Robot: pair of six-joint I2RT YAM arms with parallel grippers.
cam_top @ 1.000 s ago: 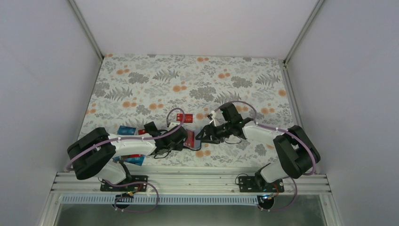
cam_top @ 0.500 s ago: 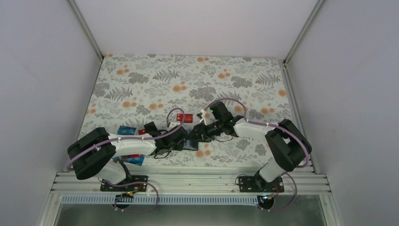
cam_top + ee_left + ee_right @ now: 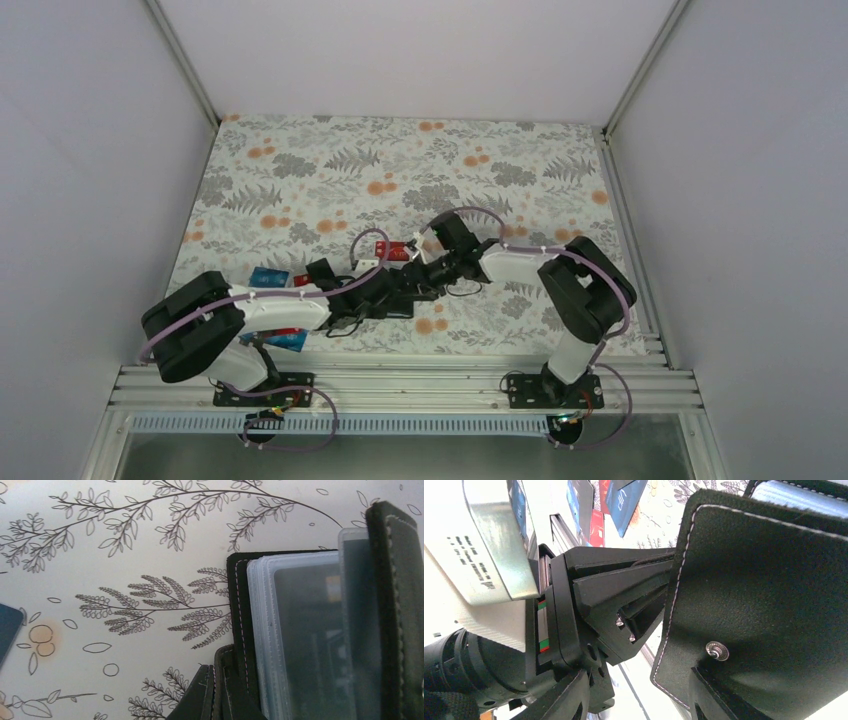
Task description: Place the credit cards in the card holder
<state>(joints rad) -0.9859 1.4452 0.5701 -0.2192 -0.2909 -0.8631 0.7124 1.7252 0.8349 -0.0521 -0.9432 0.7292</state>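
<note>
Lying low along the near side of the flowered counter (image 3: 330, 190), the left arm (image 3: 270, 308) stretches toward the middle. The right arm (image 3: 520, 262) folds back at its elbow and reaches leftward to meet it.

Between the two wrists is the card holder (image 3: 764, 590), near the counter's middle and a little toward the front. It is black grained leather, a rectangle with rounded corners edged in pale stitching, with a small round metal snap (image 3: 717, 651) on its outer cover. It is spread open. The left wrist view shows a stack of clear, glossy plastic sleeves (image 3: 300, 630) inside, each with a pressed seam along its edge. One sleeve stands up beside the raised cover.

The left jaws are pinched tight on the small leather strap at the holder's edge, their angular black tips flat against it. The right jaws are lost in the dark cluster by the holder, and I cannot tell how wide they stand, but the right wrist view shows them not yet gripping anything.

The credit cards (image 3: 400, 250) lie loose on the counter, thin and flat. A red one is just beyond the holder, and blue ones (image 3: 268, 277) lie beside the left arm.
</note>
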